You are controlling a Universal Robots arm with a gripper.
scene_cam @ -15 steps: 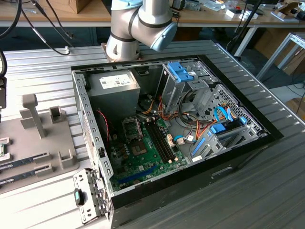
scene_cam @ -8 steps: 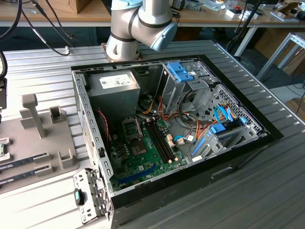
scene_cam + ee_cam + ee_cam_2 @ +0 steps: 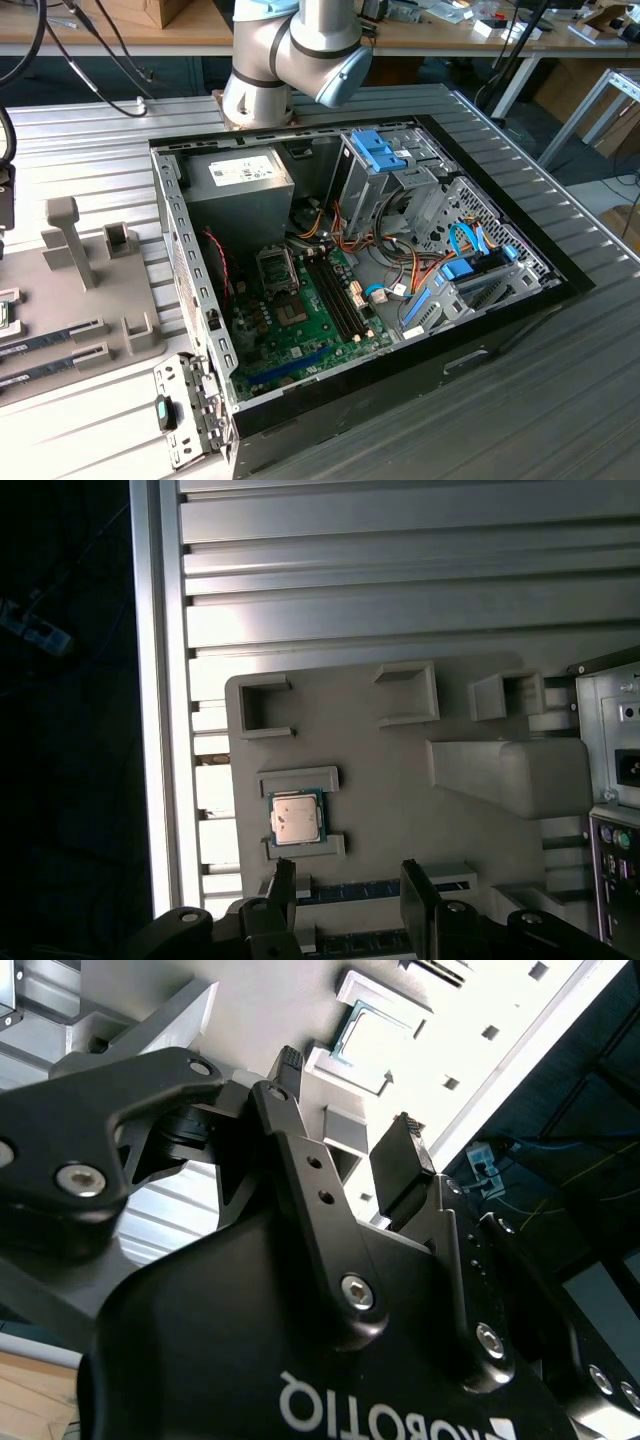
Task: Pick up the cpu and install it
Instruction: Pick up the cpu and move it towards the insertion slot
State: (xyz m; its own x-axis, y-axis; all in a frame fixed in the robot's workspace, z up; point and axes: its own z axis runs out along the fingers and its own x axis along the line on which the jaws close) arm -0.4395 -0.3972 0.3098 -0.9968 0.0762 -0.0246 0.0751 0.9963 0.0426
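- On the exterior view's left, a grey moulded fixture lies on the ribbed metal table, with two long dark strips lying in slots on it.
- The cpu lies flat in that fixture, silvery top up, seated between two raised grey brackets; the second wrist view shows it too.
- The gripper hangs over the fixture with its fingers about half open and nothing between them. In the first wrist view the cpu lies just beyond one fingertip, not between the two, and appears clear of both, though how high the gripper hangs is hard to judge.
- Further along, the arm rises at the far edge of the open computer case.
- Inside the case, the grey power supply box sits at the far end.
- The black socket frame sits on the green motherboard, nearer than the power supply.
- Toward the exterior view's right stand the metal drive cages with blue latches and bundled coloured cables.
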